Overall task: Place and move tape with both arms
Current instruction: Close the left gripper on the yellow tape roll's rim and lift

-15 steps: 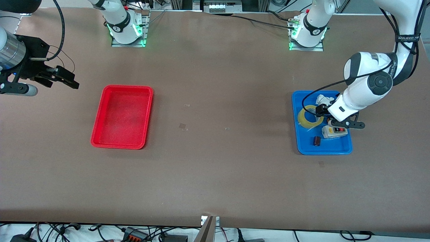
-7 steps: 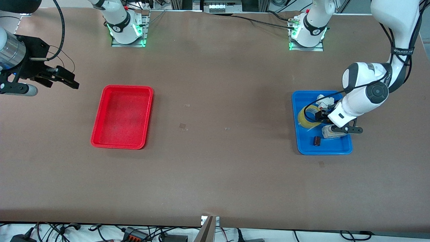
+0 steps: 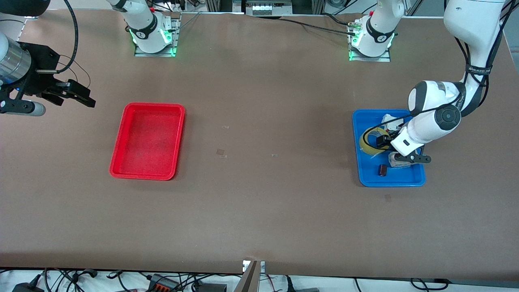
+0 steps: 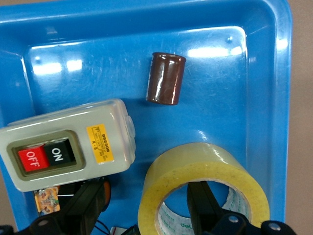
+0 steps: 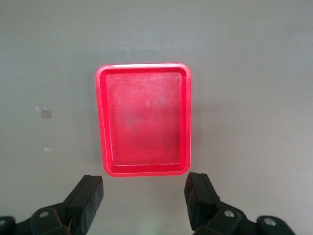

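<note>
ring-shaped roll of translucent yellowish tape [image 3: 371,142] lies flat in the blue plastic tray [image 3: 409,179], mid-right of the front view; glossy, wide centre hole, printed liner visible inside the core in the left wrist view [image 4: 205,193]. left gripper [image 4: 146,205] is down in the tray w/ fingers spread: one finger [image 4: 208,208] sits inside the hole, the other outside the roll next to the grey on/off switch box [image 4: 68,144], so the roll's wall stands btwn them, not pinched. small brown cylinder [image 4: 166,78] lies in the tray near the tape, apart from it. crumpled white item [image 3: 390,120] at the tray's upper end, partly hidden by the arm. right gripper [image 3: 77,95] waits at upper left of the front view, in the air, fingers spread, nothing in them; empty red rectangular plastic tray [image 5: 144,120] shows below it in the right wrist view.
</note>
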Action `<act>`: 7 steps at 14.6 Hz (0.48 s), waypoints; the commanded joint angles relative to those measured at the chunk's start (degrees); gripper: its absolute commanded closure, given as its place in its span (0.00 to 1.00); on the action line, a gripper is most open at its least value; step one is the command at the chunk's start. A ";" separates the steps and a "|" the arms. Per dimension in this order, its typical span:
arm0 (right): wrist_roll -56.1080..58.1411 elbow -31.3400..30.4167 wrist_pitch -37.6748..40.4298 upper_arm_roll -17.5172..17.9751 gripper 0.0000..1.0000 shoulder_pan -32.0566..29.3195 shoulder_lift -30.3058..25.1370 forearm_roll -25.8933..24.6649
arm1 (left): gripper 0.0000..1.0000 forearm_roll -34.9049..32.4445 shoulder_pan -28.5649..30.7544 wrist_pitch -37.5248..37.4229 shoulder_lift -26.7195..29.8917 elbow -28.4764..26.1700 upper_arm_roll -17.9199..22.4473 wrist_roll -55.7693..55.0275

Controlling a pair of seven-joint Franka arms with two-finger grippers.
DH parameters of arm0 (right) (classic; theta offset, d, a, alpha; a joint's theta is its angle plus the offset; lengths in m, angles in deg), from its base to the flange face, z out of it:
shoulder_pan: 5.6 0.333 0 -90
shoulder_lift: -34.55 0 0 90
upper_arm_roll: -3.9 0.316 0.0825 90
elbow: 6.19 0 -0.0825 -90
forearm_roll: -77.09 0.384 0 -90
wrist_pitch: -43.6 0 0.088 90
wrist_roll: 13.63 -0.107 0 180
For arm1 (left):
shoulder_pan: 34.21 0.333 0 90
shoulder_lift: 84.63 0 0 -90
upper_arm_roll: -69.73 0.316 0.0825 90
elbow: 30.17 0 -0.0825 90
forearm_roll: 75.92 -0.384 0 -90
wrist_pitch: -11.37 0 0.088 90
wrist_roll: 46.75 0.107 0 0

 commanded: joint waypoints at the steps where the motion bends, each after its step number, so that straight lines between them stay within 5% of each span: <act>1: -0.32 1.05 0.42 0.19 0.02 -0.39 0.39 -0.14 | 0.00 -1.27 0.00 0.48 -1.05 -0.02 -0.30 -0.66; 7: -0.32 1.05 0.42 0.19 0.02 -0.39 0.39 -0.14 | 0.00 -1.27 0.00 0.48 -2.63 0.16 -0.30 -0.66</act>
